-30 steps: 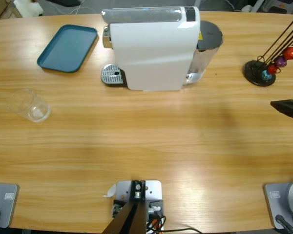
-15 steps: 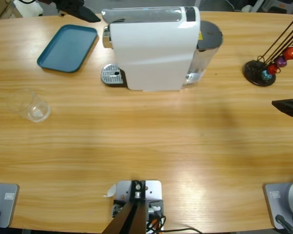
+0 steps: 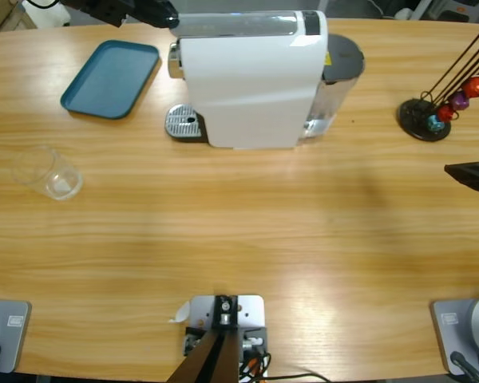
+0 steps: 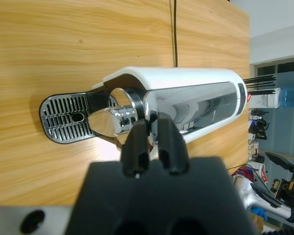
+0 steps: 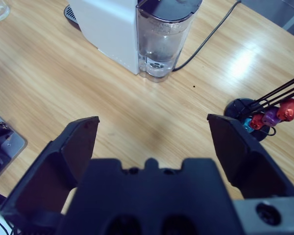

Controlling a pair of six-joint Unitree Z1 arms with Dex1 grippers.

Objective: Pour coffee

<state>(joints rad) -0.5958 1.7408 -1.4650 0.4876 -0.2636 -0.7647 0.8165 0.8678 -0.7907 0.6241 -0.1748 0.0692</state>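
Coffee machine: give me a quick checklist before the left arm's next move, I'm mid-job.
1. Glass cup under the spout: not ok; it stands apart on the table, left of the coffee machine.
2. Drip tray free: ok, nothing on its grille.
3. Left pincer lined up with the machine's top: ok; its jaws are nearly together, holding nothing.
4. Right pincer clear of the machine: ok; jaws wide open, empty.
5. Water in the tank: cannot tell.
6. Capsule loaded: cannot tell; capsules hang on the holder.
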